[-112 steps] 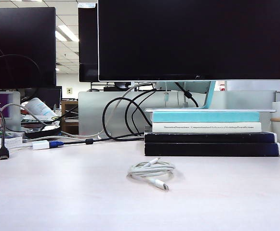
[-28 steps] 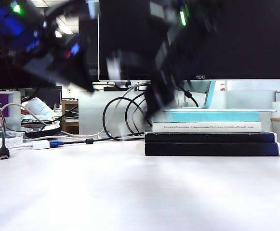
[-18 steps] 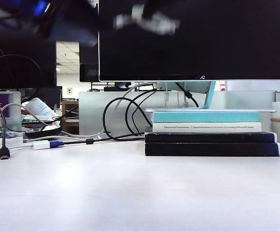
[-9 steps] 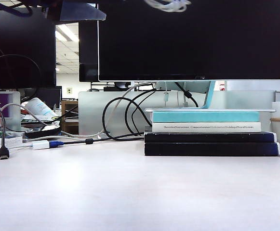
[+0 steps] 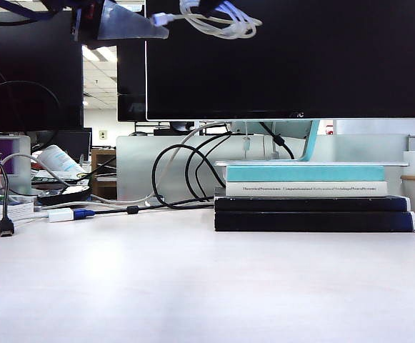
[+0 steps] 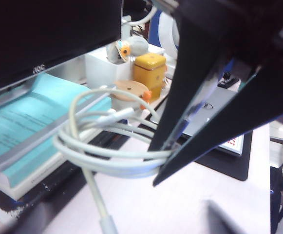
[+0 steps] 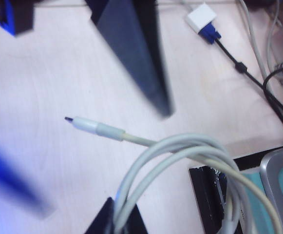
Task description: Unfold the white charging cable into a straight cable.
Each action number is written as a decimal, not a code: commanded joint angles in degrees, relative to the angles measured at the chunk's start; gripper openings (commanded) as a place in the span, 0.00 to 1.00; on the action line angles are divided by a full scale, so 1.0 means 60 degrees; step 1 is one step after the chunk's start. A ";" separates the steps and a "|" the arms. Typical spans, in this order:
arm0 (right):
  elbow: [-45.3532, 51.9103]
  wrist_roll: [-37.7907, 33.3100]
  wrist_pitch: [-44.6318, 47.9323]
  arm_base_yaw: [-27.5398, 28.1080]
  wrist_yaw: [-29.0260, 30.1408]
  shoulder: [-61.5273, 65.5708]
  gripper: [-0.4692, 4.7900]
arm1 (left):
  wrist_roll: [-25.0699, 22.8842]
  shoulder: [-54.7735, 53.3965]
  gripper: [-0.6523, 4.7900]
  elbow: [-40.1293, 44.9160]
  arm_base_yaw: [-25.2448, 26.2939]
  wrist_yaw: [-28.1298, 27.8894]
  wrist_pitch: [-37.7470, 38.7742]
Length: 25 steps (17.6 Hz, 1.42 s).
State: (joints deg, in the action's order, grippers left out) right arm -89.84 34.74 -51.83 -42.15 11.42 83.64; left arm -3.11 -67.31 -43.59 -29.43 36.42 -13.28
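left gripper (image 7: 117, 214): clamped on coiled white charging cable (image 5: 218, 21), held high above counter (image 5: 193, 286).
right gripper (image 6: 163, 163): jaws wide, straddling a cable end.
advice: pinch one plug end (image 7: 95, 127), draw apart slowly.

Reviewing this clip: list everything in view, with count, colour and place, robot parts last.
charging cable: one, white, still coiled, held high above the table in front of the monitor
monitor: one, black, behind the books
books: four stacked, teal, white and two black, back right of the table
adapter: one, white with a blue plug, back left of the table
table: one, pale
right gripper: black, top left of the exterior view, jaws apart around a cable end
left gripper: black, jaws shut on the coil
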 commanded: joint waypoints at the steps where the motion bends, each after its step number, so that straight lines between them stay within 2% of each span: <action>1: -0.0044 -0.0004 0.0117 -0.0011 0.0047 -0.0066 0.08 | 0.0018 0.0029 0.71 -0.0025 -0.0011 0.0040 -0.0022; 4: -0.0044 -0.0007 0.0171 -0.0015 0.0051 -0.0066 0.08 | -0.0011 0.0029 0.46 -0.0025 -0.0011 0.0040 -0.0018; 6: -0.0044 -0.0007 0.0182 -0.0015 0.0230 -0.0066 0.08 | -0.0011 0.0029 0.43 -0.0025 -0.0011 0.0036 -0.0018; 8: -0.0044 -0.0011 0.0244 -0.0015 0.0663 -0.0066 0.08 | -0.0015 0.0022 0.33 -0.0025 -0.0011 0.0036 -0.0018; 13: -0.0044 -0.0011 0.0240 -0.0015 0.0663 -0.0066 0.08 | -0.0175 0.0011 0.19 -0.0025 -0.0011 0.0036 -0.0011; 14: -0.0044 -0.0007 0.0222 -0.0015 0.0667 -0.0066 0.08 | -0.0211 0.0011 0.11 -0.0025 -0.0011 0.0040 -0.0015; 16: -0.0044 -0.0007 0.0215 -0.0015 0.0703 -0.0066 0.09 | -0.0222 0.0011 0.11 -0.0025 -0.0011 0.0040 -0.0015; 17: -0.0044 -0.0011 0.0335 -0.0015 0.0696 -0.0066 0.25 | -0.0233 0.0011 0.11 -0.0025 -0.0011 0.0058 -0.0015; 18: -0.0044 -0.0011 0.0404 -0.0007 0.0681 -0.0066 0.53 | -0.0237 0.0011 0.11 -0.0025 -0.0011 0.0153 -0.0015; 19: -0.0055 -0.0117 0.0590 0.0004 0.0517 -0.0069 0.97 | -0.0237 0.0011 0.11 -0.0025 -0.0011 0.0186 -0.0015; 20: -0.0055 -0.0117 0.0736 0.0004 0.0401 -0.0073 1.00 | -0.0237 0.0011 0.11 -0.0025 -0.0011 0.0193 -0.0015; 24: -0.0058 -0.0142 0.1461 0.0000 0.0364 -0.0149 1.00 | -0.0244 0.0011 0.11 -0.0025 -0.0011 0.0401 0.0040; 25: -0.0058 -0.0095 0.1406 0.0004 0.0124 -0.0189 1.00 | -0.0495 0.0015 0.11 -0.0025 -0.0011 0.0634 0.0288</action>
State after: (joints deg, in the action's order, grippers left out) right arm -89.89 34.06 -43.79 -42.11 13.21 82.98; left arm -4.54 -67.35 -43.59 -29.41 38.63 -12.49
